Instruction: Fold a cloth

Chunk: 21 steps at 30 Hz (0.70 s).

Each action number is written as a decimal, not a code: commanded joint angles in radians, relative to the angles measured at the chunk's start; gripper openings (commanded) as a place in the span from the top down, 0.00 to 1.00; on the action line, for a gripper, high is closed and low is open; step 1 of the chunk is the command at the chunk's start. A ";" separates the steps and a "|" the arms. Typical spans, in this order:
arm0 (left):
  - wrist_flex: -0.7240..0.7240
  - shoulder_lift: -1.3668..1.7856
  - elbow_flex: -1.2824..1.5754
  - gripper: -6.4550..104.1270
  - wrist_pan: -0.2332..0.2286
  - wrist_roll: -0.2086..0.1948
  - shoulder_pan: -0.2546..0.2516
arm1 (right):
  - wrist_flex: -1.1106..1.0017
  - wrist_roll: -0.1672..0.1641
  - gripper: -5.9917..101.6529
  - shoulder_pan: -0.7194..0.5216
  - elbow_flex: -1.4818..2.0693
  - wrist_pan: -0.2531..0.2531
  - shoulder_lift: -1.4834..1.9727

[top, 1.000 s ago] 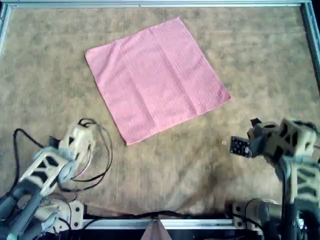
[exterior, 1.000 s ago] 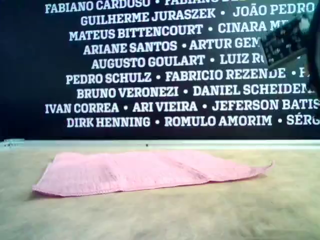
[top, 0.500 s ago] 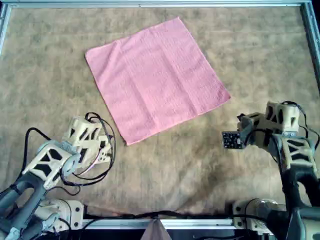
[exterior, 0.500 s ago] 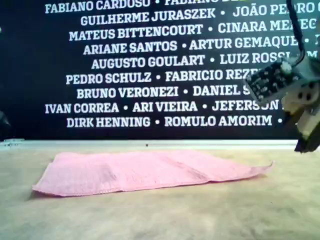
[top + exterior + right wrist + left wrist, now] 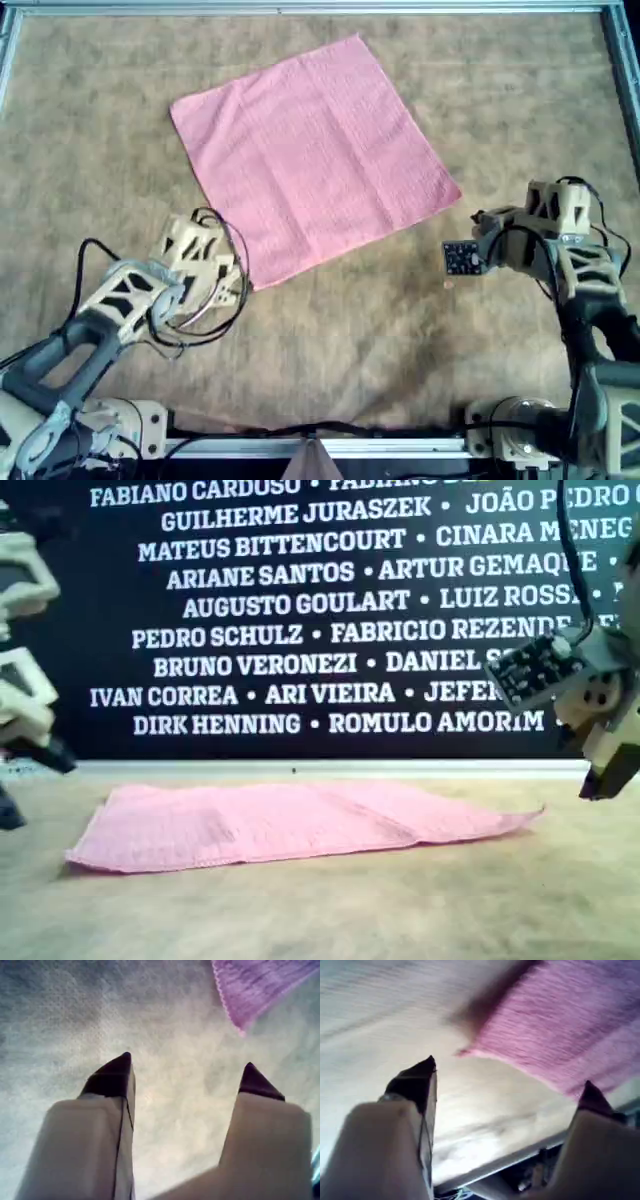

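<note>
Two grippers sit at the near edge of a felt-like mat [image 5: 330,340], one on each side of the overhead view, and both are empty with fingers spread apart. The left gripper [image 5: 222,275], on that view's left, hovers just beside the cloth's nearest corner without touching it; its wrist view shows that corner just ahead of the gap between the two dark fingertips [image 5: 422,1072]. The right gripper [image 5: 470,245], on the overhead view's right, points toward the cloth's right-hand corner but stands a little farther off; its wrist view shows only the pink tip beyond the fingertips [image 5: 120,1067].

Farther back, the cloth [image 5: 310,155] lies flat and fully spread as a tilted square in the middle of the mat, corners pointing toward the frame's sides. It looks thin, light and limp, so it should drape and sag once lifted and may slide on the mat. Its corners, slightly raised in the exterior view, seem the best places to pinch. Behind stands a dark wall [image 5: 300,610] printed with names.
</note>
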 commanded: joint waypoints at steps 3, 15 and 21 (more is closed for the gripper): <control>-0.025 -0.049 -0.095 0.04 0.018 0.003 -0.023 | -0.057 0.003 0.15 0.086 -0.112 0.005 -0.049; -0.026 -0.084 -0.095 0.04 0.008 0.003 -0.172 | -0.057 0.005 0.15 0.106 -0.287 0.006 -0.239; -0.026 -0.086 -0.094 0.04 0.008 0.002 -0.181 | -0.057 0.005 0.15 0.100 -0.360 0.006 -0.328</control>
